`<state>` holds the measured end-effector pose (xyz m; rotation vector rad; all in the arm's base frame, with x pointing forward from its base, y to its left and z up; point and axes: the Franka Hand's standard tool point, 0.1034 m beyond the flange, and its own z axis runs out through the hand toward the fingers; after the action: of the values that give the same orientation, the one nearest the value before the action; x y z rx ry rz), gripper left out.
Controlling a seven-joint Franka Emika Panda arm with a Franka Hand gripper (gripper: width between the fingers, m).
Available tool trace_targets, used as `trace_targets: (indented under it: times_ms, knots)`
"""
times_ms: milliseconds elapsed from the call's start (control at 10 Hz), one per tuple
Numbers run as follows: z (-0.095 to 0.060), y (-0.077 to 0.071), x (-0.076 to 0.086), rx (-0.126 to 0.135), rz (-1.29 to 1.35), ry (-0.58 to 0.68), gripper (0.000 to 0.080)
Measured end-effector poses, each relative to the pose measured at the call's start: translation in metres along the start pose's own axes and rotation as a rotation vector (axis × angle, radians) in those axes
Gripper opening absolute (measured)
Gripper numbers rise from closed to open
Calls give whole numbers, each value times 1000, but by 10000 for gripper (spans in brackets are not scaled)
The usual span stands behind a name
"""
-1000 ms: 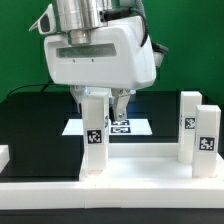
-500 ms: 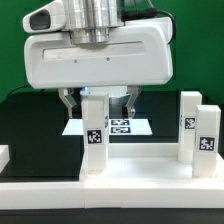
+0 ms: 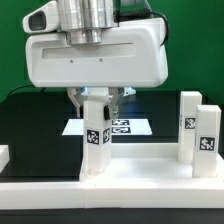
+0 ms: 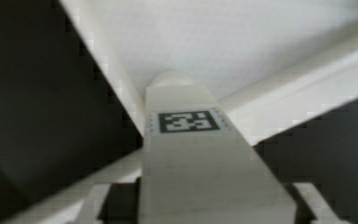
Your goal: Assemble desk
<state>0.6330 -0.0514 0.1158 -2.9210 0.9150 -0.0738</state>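
A white square leg (image 3: 95, 140) with a black-and-white tag stands upright on the near left corner of the white desk top (image 3: 140, 168). My gripper (image 3: 95, 100) hangs straight above it, with one finger on each side of the leg's upper end, shut on it. In the wrist view the same leg (image 4: 190, 150) runs up between my gripper's (image 4: 202, 208) fingers, with the desk top's white rim (image 4: 291, 85) beyond it. Two more tagged legs (image 3: 189, 125) (image 3: 207, 140) stand upright at the exterior view's right.
The marker board (image 3: 132, 126) lies flat on the black table behind the held leg. A small white part (image 3: 3, 154) shows at the exterior view's left edge. A green wall backs the scene.
The gripper has turned from an angled pose to face-on above the leg. Its fingers, spread wide half a second ago, have closed in onto the leg's sides.
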Motion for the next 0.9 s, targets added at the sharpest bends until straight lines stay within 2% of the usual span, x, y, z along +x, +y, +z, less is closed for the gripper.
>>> trace_targets:
  times_ms: [300,600,700,900]
  knots:
    - [1,3,1,-2,256,0,299]
    - [2,8,1,56,751,-61,293]
    - [3,7,1,64,858,-71,293]
    - [3,4,0,61,1032,-74,293]
